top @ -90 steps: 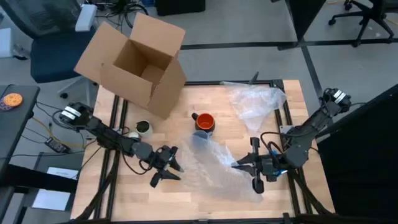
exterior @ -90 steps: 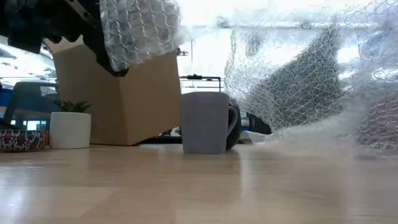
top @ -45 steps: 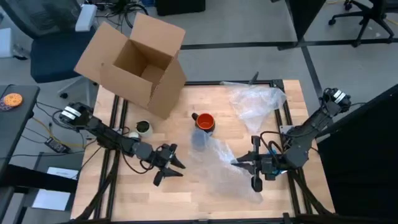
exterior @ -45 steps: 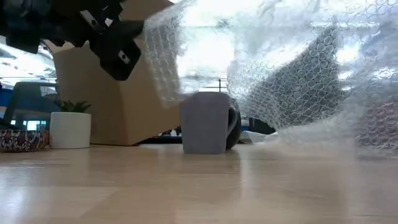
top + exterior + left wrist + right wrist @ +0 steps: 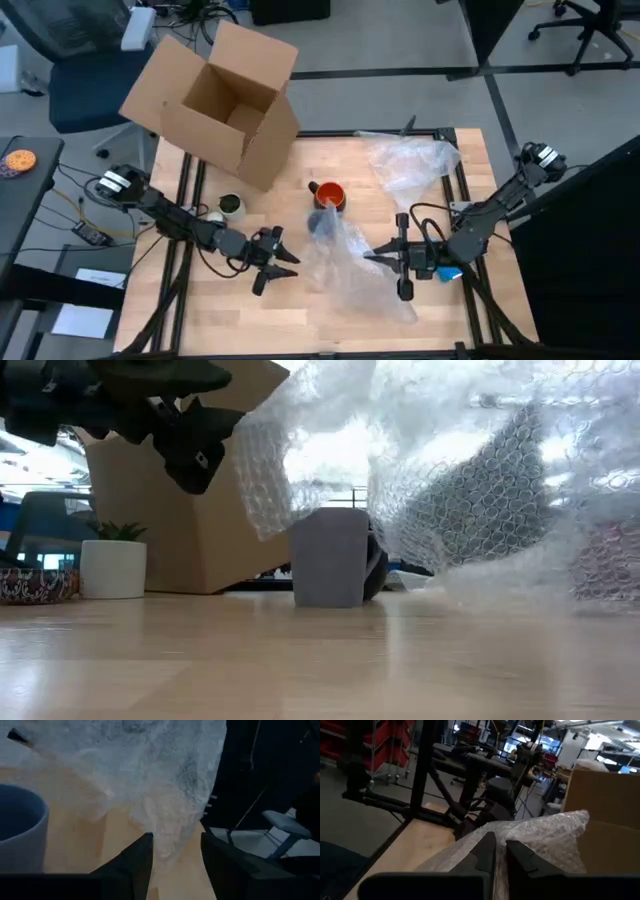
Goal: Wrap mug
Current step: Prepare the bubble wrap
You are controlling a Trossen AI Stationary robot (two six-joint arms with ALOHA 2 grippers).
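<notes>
The orange-red mug (image 5: 328, 196) stands upright on the wooden table (image 5: 300, 320), just beyond its middle, dark handle toward the left. A sheet of clear bubble wrap (image 5: 350, 262) lies bunched just near of the mug, and my right gripper (image 5: 372, 256) is shut on its right part. Left of the wrap, my left gripper (image 5: 288, 260) is open and raised. In the left wrist view its fingers (image 5: 140, 865) stand either side of a hanging tip of the wrap (image 5: 165, 795), with a second, blue-grey mug (image 5: 20, 835) off to one side. I cannot tell whether they touch it. My right gripper pinches a bunched edge of the bubble wrap (image 5: 517, 837) between its two fingers, coming about level from the table's right side. The held part is raised above the table. The rest of the wrap (image 5: 460, 490) hangs slack, its lower folds on the table beside the mug.
An open cardboard box (image 5: 215, 100) stands tilted at the far left corner. A small white pot (image 5: 230, 206) sits near it. A second heap of clear wrap (image 5: 412, 160) lies at the far right. Bare wood shows along the near edge.
The wrap's left part, which hung at my left gripper a second ago, still hangs by it. My right gripper has moved toward the table's left with its end of the wrap. The mug has stayed put.
</notes>
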